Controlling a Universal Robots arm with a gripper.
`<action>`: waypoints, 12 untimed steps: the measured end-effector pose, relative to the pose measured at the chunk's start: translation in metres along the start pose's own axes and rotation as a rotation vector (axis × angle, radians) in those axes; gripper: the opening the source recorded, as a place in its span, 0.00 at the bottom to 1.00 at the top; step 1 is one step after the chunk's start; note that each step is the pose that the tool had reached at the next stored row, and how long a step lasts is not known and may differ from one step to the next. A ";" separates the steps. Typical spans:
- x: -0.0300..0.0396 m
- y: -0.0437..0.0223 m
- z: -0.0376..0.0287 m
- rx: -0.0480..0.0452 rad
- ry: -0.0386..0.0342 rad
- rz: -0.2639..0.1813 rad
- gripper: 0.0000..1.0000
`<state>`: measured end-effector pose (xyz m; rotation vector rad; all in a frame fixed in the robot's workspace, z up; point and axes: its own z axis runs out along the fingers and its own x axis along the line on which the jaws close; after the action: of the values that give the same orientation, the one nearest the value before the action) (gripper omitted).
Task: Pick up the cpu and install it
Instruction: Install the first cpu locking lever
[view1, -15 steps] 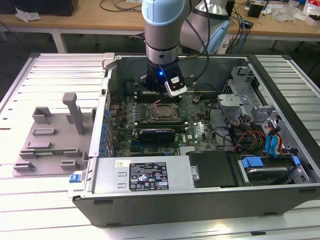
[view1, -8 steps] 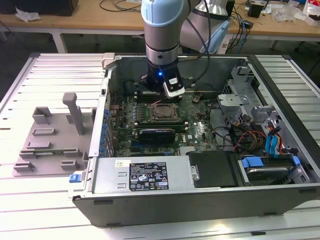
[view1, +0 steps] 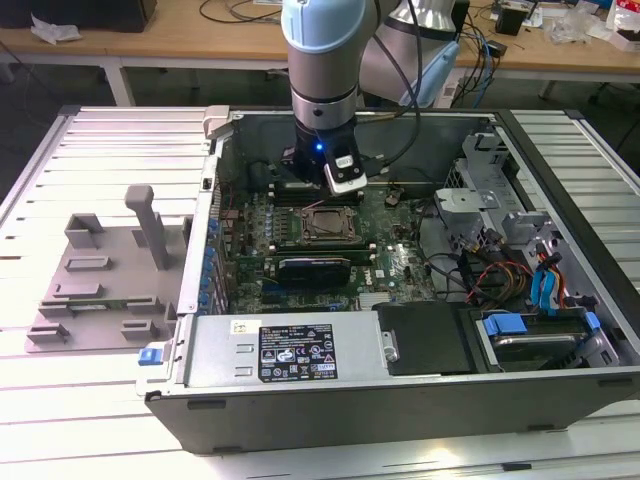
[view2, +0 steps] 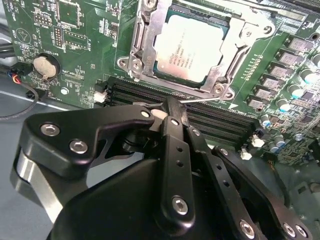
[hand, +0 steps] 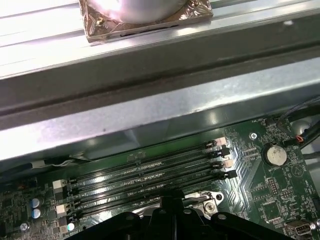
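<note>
In the exterior view I am seeing the gripper (view1: 312, 186) hanging inside the open case (view1: 450, 395), just beside the socket (view1: 302, 228) where the cpu (view1: 325, 226) is lying. In the second wrist view the cpu (view2: 192, 45) is sitting in the socket's frame while the fingers (view2: 175, 130) are pressing together, empty, over the memory slots (view2: 220, 122). In the first wrist view the gripper (hand: 172, 201) is hovering over those slots (hand: 150, 172).

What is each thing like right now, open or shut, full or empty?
cpu: lying in its socket.
gripper: shut, over the memory slots.
memory slots: empty.
computer case: open, side off.
</note>
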<state>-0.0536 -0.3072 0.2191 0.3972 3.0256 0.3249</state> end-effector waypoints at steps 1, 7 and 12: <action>0.0000 0.0000 0.0003 -0.0002 -0.0001 0.000 0.11; 0.0000 0.0007 0.0043 0.0004 -0.0021 0.009 0.11; 0.0000 0.0007 0.0044 0.0006 -0.0024 0.011 0.11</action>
<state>-0.0530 -0.3057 0.2149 0.4136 3.0224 0.3240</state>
